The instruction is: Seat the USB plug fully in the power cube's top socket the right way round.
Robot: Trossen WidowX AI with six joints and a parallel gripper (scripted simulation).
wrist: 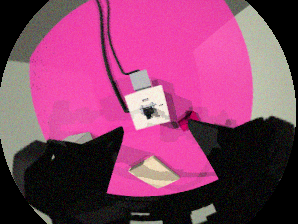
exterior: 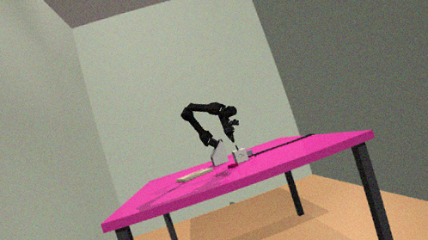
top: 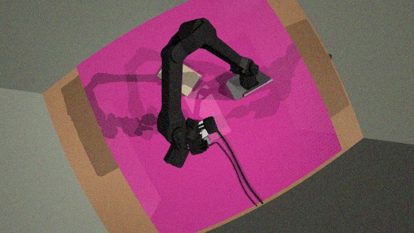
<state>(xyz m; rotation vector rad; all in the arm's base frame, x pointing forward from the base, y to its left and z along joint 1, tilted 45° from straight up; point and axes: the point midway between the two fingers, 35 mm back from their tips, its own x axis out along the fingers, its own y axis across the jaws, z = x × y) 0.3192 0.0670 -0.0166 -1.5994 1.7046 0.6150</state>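
Hovering with jaws spread wide, a black arm lines up above a jammed plug

Seen from the top, the arm (top: 172, 87) (exterior: 199, 128) rises from its grey mount (top: 233, 90) (exterior: 220, 158), bends sharply at the elbow and reaches across the magenta counter (top: 275, 129) (exterior: 209, 191) (wrist: 215, 75). Its wrist and jaws (top: 200, 137) (exterior: 233, 140) partly cover the white power cube (top: 204, 133) (exterior: 240, 156) (wrist: 159, 96), and the socket's plug cannot be made out there. Two dark cables (top: 237, 164) (exterior: 283, 144) (wrist: 103, 50) run to the counter's edge, and a beige slab (top: 188, 90) (exterior: 195, 175) (wrist: 154, 171) lies partly beneath the arm's line.

From the exterior, the arm folds over at a high elbow, its last section pointing steeply down above the cube. The dark USB plug (exterior: 237, 147) (wrist: 148, 112) stands up from the cube's top, just below the jaws; their contact with it cannot be judged. This side view gives the height that the top view conceals.

Through the wrist camera, the jaws stand wide with nothing between them. The plug sits in the cube's top, though which way round is too blurred to tell. Here a grey connector (top: 207, 140) (exterior: 249, 153) (wrist: 140, 80) shows clearly at the cube's side, and a red block (exterior: 232, 166) (wrist: 185, 120), hidden in the top view, appears near one fingertip.
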